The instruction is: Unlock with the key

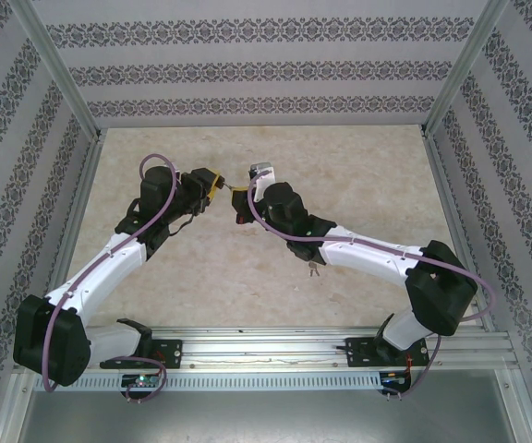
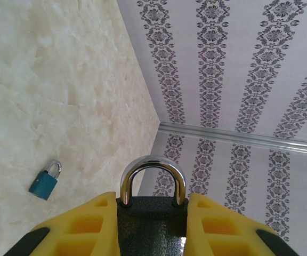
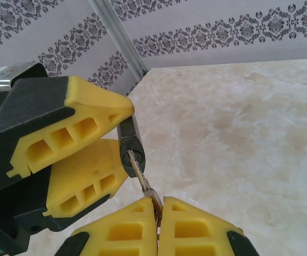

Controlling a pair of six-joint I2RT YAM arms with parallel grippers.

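A dark grey padlock [image 2: 152, 226] with a chrome shackle [image 2: 153, 166] sits between the yellow fingers of my left gripper [image 2: 152, 200], which is shut on its body. Both shackle legs sit in the body. In the right wrist view the lock's underside [image 3: 130, 152] faces my right gripper [image 3: 159, 201], which is shut on the bow of a silver key [image 3: 144, 181]. The key's blade tip is in the keyhole, at a slant. In the top view the two grippers meet above the middle of the table, left gripper [image 1: 212, 183] facing right gripper [image 1: 249, 196].
A small teal padlock [image 2: 46, 180] lies on the marble-patterned table [image 2: 47, 80]. A small metal bunch, perhaps keys [image 1: 313, 269], lies beside the right forearm. Patterned walls and aluminium posts [image 1: 58, 74] enclose the table on three sides.
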